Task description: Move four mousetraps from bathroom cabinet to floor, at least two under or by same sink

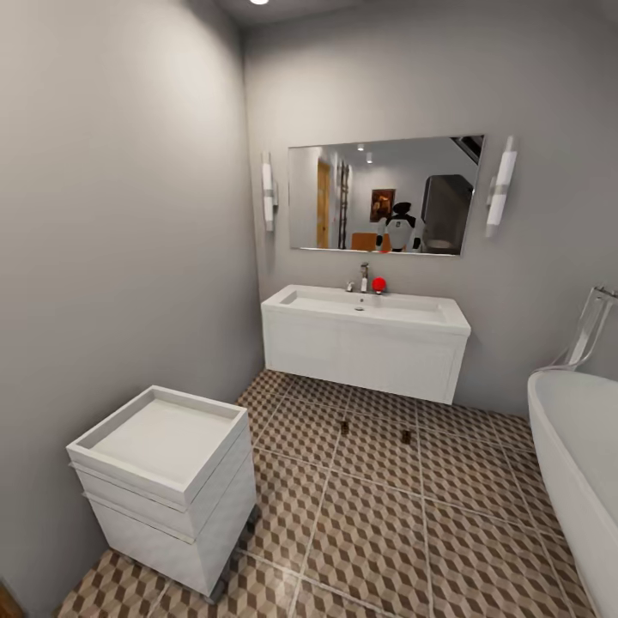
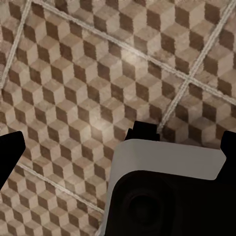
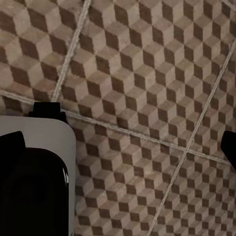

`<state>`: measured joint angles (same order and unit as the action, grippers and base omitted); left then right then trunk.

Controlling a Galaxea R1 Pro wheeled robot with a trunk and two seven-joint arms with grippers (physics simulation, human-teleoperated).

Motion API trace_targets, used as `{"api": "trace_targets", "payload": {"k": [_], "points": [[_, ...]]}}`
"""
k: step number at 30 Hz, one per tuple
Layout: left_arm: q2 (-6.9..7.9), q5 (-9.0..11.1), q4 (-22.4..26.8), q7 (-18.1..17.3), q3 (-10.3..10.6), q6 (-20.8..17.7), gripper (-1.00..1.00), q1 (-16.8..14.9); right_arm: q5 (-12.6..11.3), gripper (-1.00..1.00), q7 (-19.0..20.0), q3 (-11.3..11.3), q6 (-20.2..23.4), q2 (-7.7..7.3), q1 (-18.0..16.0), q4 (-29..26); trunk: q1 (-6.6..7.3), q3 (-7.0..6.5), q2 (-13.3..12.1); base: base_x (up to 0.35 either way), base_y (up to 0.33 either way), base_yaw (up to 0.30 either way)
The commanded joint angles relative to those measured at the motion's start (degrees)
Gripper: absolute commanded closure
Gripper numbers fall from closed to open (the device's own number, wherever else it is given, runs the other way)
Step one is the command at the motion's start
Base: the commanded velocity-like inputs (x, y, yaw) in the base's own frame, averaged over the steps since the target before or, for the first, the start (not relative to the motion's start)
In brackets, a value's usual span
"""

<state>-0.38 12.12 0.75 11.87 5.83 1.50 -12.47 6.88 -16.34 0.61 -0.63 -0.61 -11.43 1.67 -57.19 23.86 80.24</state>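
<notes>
At the near left of the head view stands a low white drawer unit point(image 1: 167, 485) with a shallow tray-like top, set against the grey left wall. Farther back and to its right, the bathroom sink point(image 1: 365, 305) runs along the far wall, a white basin on a white vanity with a chrome faucet point(image 1: 363, 277) and a small red ball point(image 1: 378, 284) just beside the faucet. Above it hangs a wide mirror point(image 1: 384, 195) flanked by two white wall lights. On the bathroom floor point(image 1: 378, 524), patterned in brown and beige cubes, two small dark items that look like mousetraps lie just in front of the vanity: one mousetrap point(image 1: 344, 426) to the left and a second mousetrap point(image 1: 406, 436) near it to the right, too small to make out in detail. At the far right edge curves the white bathtub point(image 1: 579, 463) with a chrome fixture rising behind it. In the left wrist view the left gripper point(image 2: 120, 147) shows dark fingertips at either edge, spread wide apart with nothing between them, above the tiles and part of the robot's grey and black body. In the right wrist view the right gripper point(image 3: 123, 147) likewise has its fingertips parted and empty over the tiled floor.
</notes>
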Motion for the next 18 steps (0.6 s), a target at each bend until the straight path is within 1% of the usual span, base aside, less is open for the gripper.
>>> {"api": "trace_targets", "payload": {"k": [1,4,7,18], "points": [[-0.02,0.6,0.0,0.2,0.5,0.2,-1.00,0.0,0.5,-1.00,-0.2,0.0,-0.1,0.00,-0.1,0.2,0.00,0.06,0.0,0.000,0.000,0.030],[0.09,0.5,0.0,0.2,0.5,0.2,-1.00,0.0,0.6,-1.00,-0.2,0.0,-0.1,0.00,-0.1,0.2,0.00,0.06,0.0,0.000,0.000,0.099],[0.19,0.5,0.0,0.2,0.5,0.2,-1.00,0.0,0.7,-1.00,-0.2,0.1,-0.1,0.00,-0.1,0.2,0.00,0.06,0.0,0.000,0.000,0.186],[0.20,0.6,0.0,0.2,0.5,0.2,-1.00,0.0,0.8,-1.00,-0.2,0.1,-0.2,-0.01,-0.1,0.2,0.00,0.06,0.0,0.000,0.000,0.266]]}}
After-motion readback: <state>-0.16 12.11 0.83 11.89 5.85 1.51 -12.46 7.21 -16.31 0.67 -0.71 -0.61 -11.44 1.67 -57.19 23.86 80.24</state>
